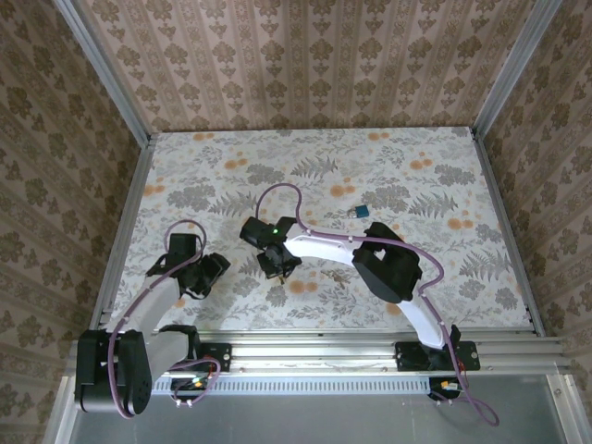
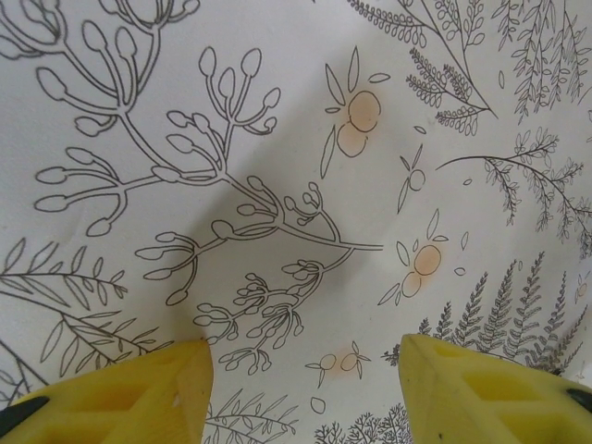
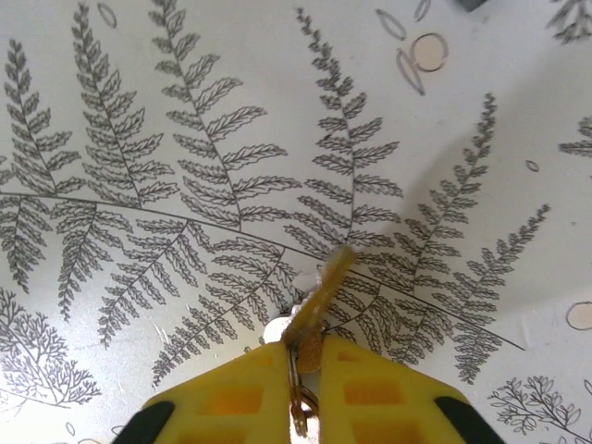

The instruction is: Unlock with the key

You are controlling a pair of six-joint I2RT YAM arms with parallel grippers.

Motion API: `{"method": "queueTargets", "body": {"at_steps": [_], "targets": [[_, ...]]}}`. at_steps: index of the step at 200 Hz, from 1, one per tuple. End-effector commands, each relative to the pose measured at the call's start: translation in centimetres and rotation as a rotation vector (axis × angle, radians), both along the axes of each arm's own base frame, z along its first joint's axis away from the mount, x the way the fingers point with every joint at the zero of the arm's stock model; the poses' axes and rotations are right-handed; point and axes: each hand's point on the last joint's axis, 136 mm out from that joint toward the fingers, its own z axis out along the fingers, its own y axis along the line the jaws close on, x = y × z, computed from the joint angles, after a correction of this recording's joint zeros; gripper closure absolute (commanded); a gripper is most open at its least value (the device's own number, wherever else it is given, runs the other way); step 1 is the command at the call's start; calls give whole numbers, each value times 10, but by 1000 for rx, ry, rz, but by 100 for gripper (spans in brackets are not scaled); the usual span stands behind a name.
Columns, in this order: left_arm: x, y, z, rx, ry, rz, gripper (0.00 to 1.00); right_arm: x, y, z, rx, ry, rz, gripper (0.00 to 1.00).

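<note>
Brass-coloured key (image 3: 319,296) sits clenched between the yellow fingers of the right pincer (image 3: 310,356). Its blade pokes out tilted over the fern print and a metal ring (image 3: 298,407) hangs in the gap behind it. The small blue padlock (image 1: 360,212) lies on the floral tabletop (image 1: 444,268), well apart from that pincer, toward the far right. It sits just beyond the right arm's white forearm (image 1: 324,246) and lilac cable (image 1: 298,196). The left pincer (image 2: 305,370) hangs released over bare cloth, its jaws wide apart, near the left edge.
</note>
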Motion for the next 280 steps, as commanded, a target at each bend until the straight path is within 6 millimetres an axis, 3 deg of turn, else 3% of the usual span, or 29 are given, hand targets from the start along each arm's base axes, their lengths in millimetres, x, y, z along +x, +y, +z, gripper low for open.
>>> {"method": "queueTargets", "body": {"at_steps": [1, 34, 92, 127, 152, 177, 213, 252, 280], "targets": [[1, -5, 0, -10, 4, -5, 30, -2, -24, -13, -48, -5, -25, 95], [10, -13, 13, 19, -34, -54, 30, 9, -42, 12, 112, -45, -46, 100], [39, -58, 60, -25, -215, -205, 30, 25, -62, 95, 572, -153, 27, 100], [53, -95, 100, -115, -357, -323, 32, 10, -72, 149, 685, -301, 200, 99], [60, -121, 133, -193, -461, -402, 42, 1, -81, 178, 710, -393, 286, 100], [61, -145, 167, -248, -560, -488, 51, -3, -86, 190, 728, -404, 311, 100], [51, -173, 202, -297, -671, -596, 49, -6, -88, 196, 735, -410, 322, 100], [41, -190, 216, -322, -718, -661, 40, -9, -86, 200, 763, -399, 324, 100], [36, -201, 220, -330, -727, -700, 43, -11, -82, 202, 782, -386, 331, 100]]}}
